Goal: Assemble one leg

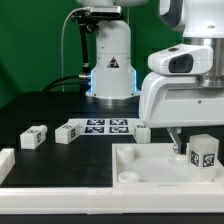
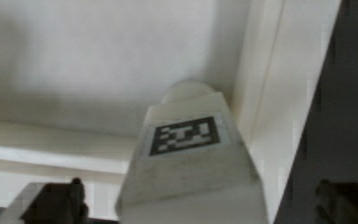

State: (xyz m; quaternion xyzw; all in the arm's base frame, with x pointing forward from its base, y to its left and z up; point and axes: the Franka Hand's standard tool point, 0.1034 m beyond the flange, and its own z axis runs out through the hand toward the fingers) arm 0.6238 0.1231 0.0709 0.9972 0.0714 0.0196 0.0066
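One leg (image 1: pixel 204 153) stood on the panel (image 1: pixel 150 166) at the frame's lower right, apparently not yet fully seated. The gripper (image 2: pixel 190 200) hung spread around it, not pinching. Three legs lay unused.

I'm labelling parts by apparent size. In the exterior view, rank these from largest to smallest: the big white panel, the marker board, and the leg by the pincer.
1. White panel: largest, though nearest the camera.
2. Marker board: clearly smaller, farther back.
3. Leg by the pincer: smallest, despite standing close.

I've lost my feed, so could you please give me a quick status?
Pincer open, straddling small white tagged plastic leg. Leg upright on large white square panel. Nothing in the way.
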